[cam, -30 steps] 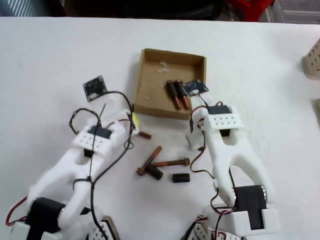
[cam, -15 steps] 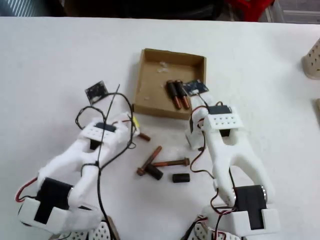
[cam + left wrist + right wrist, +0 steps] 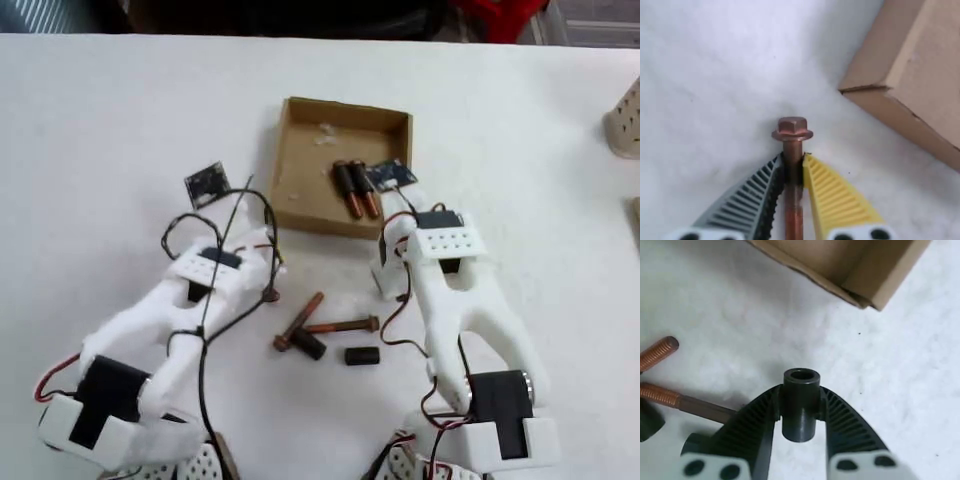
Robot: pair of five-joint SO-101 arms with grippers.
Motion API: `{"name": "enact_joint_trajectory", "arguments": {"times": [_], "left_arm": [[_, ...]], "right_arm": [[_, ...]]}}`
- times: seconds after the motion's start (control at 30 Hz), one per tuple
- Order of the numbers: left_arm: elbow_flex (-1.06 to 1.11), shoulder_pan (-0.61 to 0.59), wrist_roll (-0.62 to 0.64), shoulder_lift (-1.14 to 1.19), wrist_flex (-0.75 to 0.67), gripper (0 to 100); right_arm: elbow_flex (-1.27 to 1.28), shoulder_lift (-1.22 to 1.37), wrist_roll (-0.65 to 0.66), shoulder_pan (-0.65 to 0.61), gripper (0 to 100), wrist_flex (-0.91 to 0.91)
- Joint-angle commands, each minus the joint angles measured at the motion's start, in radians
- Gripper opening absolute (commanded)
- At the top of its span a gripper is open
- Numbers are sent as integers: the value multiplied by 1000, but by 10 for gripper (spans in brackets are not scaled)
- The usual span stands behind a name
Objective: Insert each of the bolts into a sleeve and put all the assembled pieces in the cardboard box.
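Observation:
My left gripper is shut on a copper bolt, its hex head pointing out over the table near a corner of the cardboard box. In the high view the left gripper sits just in front of the box, which holds two assembled pieces. My right gripper is shut on a black sleeve, held upright with its hole showing. Two loose bolts and two loose black sleeves lie between the arms.
The right arm stands beside the box's near right corner. Black cables loop over the left arm. A cream object stands at the table's right edge. Open white table lies to the far left and right.
The left arm has swung to the right and drawn back, carrying its bolt from near the box's front wall toward the loose bolts. The right arm has kept still.

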Motion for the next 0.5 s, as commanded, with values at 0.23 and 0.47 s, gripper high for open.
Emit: {"name": "enact_joint_trajectory", "arguments": {"times": [0.23,0.47], "left_arm": [[-40,-31,-138,-8,5,39],[-32,-143,-290,-99,34,54]], "right_arm": [[-41,-2,14,-1,17,7],[-41,-2,14,-1,17,7]]}}
